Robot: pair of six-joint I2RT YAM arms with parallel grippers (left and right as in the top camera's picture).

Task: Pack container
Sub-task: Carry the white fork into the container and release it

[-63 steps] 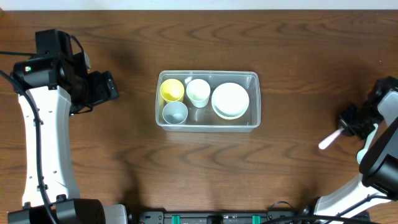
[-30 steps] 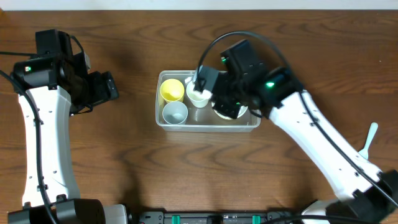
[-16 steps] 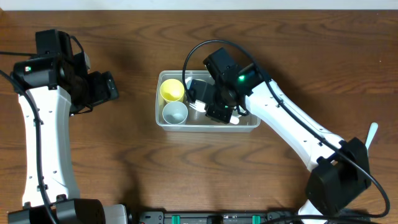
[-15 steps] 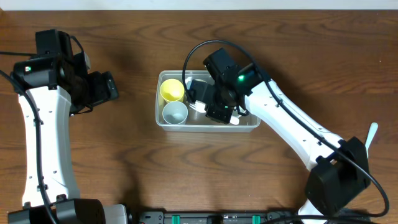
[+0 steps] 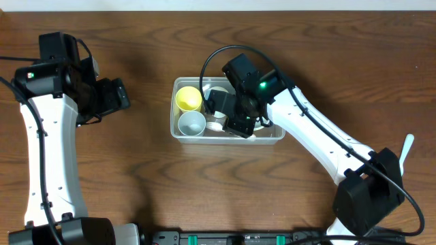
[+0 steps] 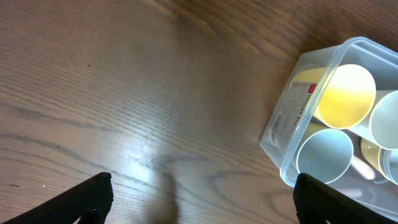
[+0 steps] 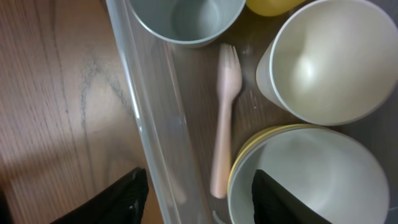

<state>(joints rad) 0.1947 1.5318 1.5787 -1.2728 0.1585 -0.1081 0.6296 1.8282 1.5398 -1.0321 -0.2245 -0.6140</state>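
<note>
The clear rectangular plastic container (image 5: 173, 117), round-cornered and rimmed, is set at the middle of the dark wood-grain table (image 5: 136, 177). The right gripper (image 5: 231, 114) is reached down over it from the right, while the left gripper (image 5: 114, 95) is held well apart at the left.

From the left wrist, the container's glossy labelled corner is seen at the right, with a yellow cup (image 6: 346, 96) and a pale blue cup (image 6: 323, 155) inside. The left gripper's jaws are spread wide.

From the right wrist, a pale pink plastic fork (image 7: 222, 118) is laid flat on the container floor, beside a cream cup (image 7: 329, 59) and a white bowl (image 7: 305, 177). The right gripper's jaws are parted, and the fork is not gripped.
</note>
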